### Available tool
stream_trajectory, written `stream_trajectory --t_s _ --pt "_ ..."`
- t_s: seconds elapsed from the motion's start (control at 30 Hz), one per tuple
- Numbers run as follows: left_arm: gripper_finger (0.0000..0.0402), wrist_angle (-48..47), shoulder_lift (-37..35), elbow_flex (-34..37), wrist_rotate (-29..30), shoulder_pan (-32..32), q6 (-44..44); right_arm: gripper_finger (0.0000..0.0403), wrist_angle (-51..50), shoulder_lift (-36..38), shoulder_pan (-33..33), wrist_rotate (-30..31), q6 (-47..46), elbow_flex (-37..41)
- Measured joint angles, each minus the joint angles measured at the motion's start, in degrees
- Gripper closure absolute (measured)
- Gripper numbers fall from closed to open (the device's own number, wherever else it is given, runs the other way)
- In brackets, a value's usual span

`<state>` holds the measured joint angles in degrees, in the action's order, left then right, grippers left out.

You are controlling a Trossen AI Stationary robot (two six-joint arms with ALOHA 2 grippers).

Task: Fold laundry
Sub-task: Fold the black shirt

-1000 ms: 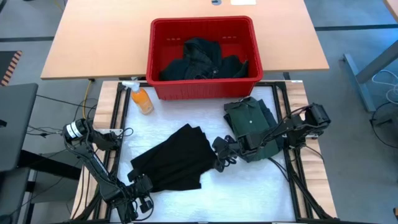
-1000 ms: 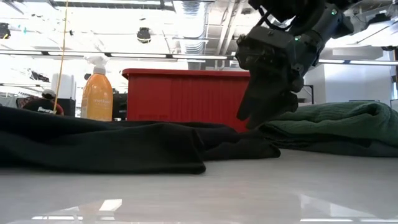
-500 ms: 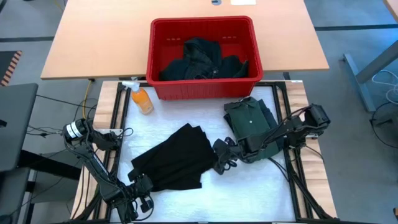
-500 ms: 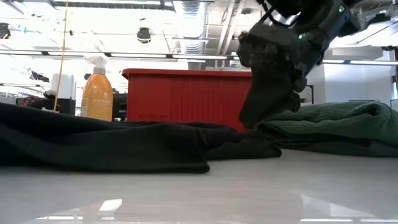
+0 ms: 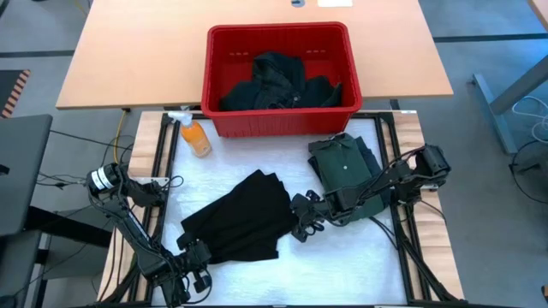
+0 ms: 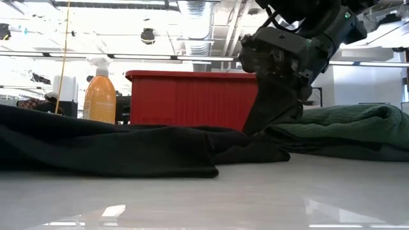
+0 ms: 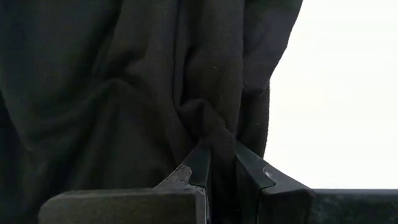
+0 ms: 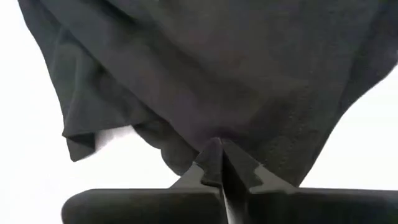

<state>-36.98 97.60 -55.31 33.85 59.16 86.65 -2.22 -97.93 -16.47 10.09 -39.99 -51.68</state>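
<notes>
Grippers left (image 7: 217,158) and right (image 8: 219,155) (both closed) pinch black garment (image 5: 240,218).

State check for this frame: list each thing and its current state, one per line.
Black cloth garment: spread crumpled, pinched at both ends.
Left gripper: shut on it.
Right gripper: shut on it.
Green collared shirt: folded.
Red plastic basket: holds dark clothes.
Orange spray bottle: standing upright.
</notes>
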Motion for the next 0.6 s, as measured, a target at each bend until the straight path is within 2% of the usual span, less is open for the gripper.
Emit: stream_trajectory --t_s 0.07,0.27,0.37,0.6 --pt "0.0382 0.01 0.00 0.00 0.00 0.00 0.00 0.0387 -0.07 0.05 -0.02 -0.13 0.76 0.00" --pt "0.0383 0.01 0.00 0.02 1.04 0.48 -0.57 0.0388 -0.96 1.04 0.11 0.01 1.47 0.04" --pt "0.0389 0.08 0.00 0.02 2.97 1.49 -1.97 0.0389 -2.15 3.47 0.11 0.15 1.92 0.04" --pt "0.0391 -0.16 0.00 0.02 3.11 4.01 -1.95 0.0389 -8.05 10.48 -1.38 4.07 2.01 0.04"
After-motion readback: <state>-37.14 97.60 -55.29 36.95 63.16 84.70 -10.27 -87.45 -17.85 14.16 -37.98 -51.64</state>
